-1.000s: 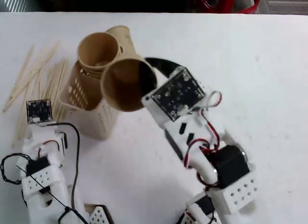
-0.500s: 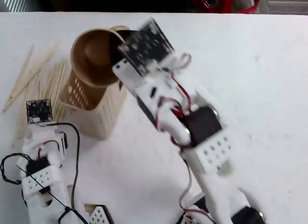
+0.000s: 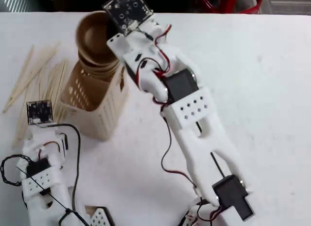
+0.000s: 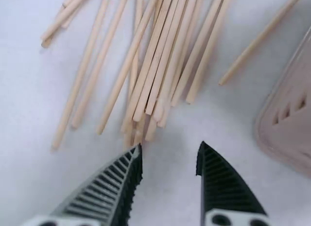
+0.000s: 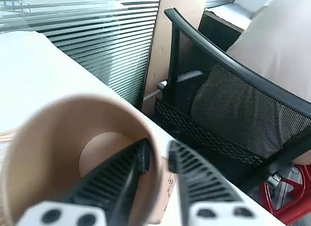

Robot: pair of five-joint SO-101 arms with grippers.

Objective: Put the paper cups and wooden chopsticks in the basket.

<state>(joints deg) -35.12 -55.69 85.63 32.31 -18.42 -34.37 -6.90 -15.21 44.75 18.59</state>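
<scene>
Lying loose on the white table [image 3: 252,65] at the far left, the wooden chopsticks [image 3: 54,82] spread in a rough fan on the tabletop, outside the basket. The left gripper [image 4: 168,154] hangs low over the table just short of their near ends. Its 2 ribbed fingers are spread apart with nothing between them, and a corner of the basket lies close beside it in the left wrist view.

Next comes the basket [image 3: 97,114], a pale slotted tub standing just right of the sticks. Out of its top rises a stack of paper cups [image 3: 97,65], nested one in another with mouths up.

The top cup [image 3: 92,31] is pinched by the right gripper [image 5: 159,149]. 1 finger lies inside against the wall and the other outside, with the rim clamped between them. The right arm [image 3: 194,114] stretches diagonally from the near edge of the table to that cup, its wrist above the basket's right side.
</scene>
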